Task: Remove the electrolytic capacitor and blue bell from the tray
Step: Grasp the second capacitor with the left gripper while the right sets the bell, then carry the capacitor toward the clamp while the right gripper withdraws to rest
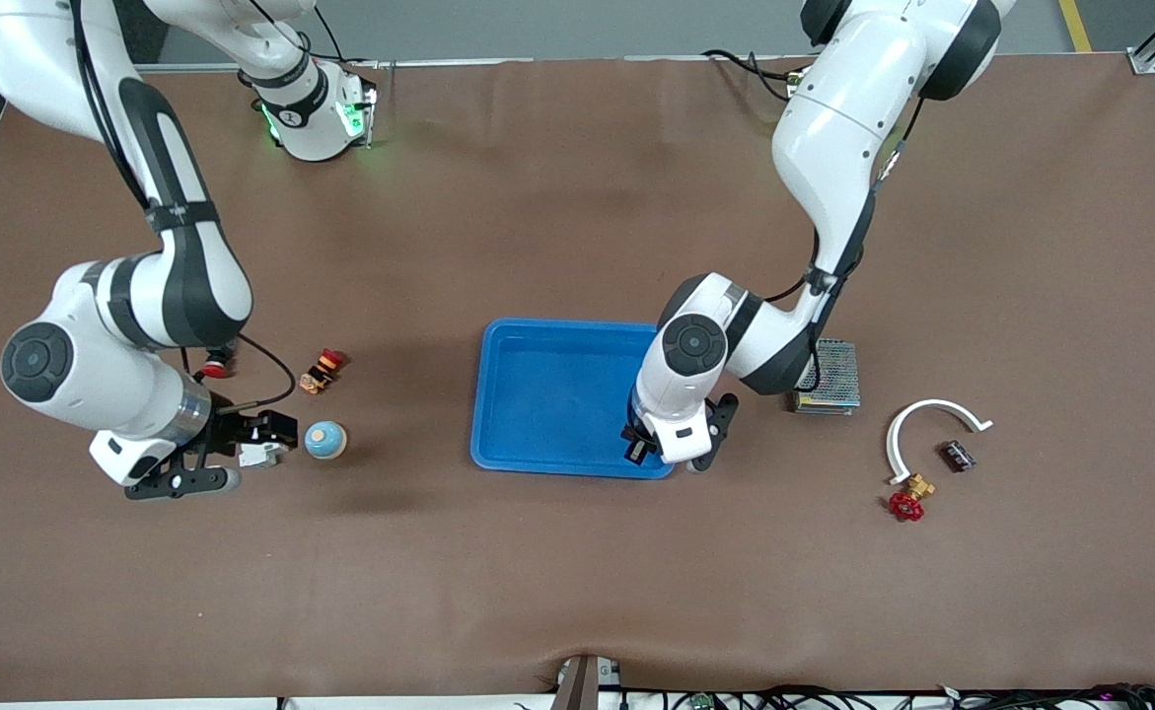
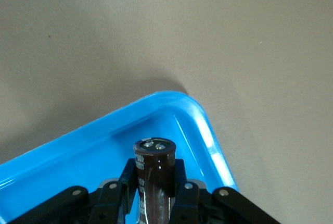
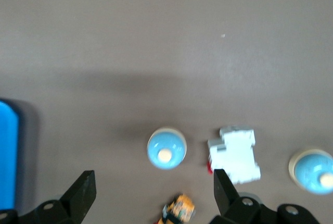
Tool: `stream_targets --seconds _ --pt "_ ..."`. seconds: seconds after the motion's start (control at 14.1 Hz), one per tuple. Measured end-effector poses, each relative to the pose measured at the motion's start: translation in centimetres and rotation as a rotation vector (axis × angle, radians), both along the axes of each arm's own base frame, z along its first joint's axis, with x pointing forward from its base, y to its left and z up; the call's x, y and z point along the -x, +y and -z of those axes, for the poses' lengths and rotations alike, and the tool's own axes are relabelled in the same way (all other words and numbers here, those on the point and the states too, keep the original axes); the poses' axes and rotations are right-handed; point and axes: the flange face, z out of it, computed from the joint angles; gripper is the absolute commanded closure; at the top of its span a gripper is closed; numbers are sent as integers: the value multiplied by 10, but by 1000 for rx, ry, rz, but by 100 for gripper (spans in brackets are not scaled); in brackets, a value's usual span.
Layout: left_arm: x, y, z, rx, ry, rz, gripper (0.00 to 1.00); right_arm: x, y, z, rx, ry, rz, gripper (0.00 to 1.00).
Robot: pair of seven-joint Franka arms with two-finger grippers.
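My left gripper (image 1: pixel 642 446) is shut on a dark brown capacitor (image 2: pixel 154 164) and holds it upright over the corner of the blue tray (image 1: pixel 557 394) nearest the front camera at the left arm's end. The tray's rim (image 2: pixel 204 130) shows in the left wrist view. My right gripper (image 1: pixel 242 441) is open and empty, up above a blue domed bell (image 1: pixel 325 440). In the right wrist view the bell (image 3: pixel 166 148) lies between the open fingers (image 3: pixel 83 193). A second blue dome (image 3: pixel 312 169) shows at that view's edge.
A white plastic block (image 1: pixel 259 455) lies beside the bell, and an orange-and-red part (image 1: pixel 322 371) lies farther from the camera. Toward the left arm's end lie a metal mesh box (image 1: pixel 829 380), a white curved piece (image 1: pixel 894 455), a small dark chip (image 1: pixel 957 455) and a red-handled brass valve (image 1: pixel 908 499).
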Motion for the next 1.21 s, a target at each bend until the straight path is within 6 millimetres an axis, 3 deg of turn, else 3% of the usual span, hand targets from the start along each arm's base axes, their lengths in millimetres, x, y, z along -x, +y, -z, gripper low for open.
stream_targets --seconds 0.21,0.5,0.85,1.06,1.21 --pt "-19 26 -39 4 -18 -29 100 11 -8 -28 33 31 7 0" --pt "-40 81 -109 -27 -12 16 100 33 -9 -79 59 70 65 0" --pt "-59 197 -170 -56 73 156 100 69 -4 -147 105 81 105 0" --pt "-55 271 -197 -55 104 284 100 79 -26 -169 142 79 129 0" --pt "-45 320 -202 -55 117 376 100 82 -41 -183 146 99 154 0"
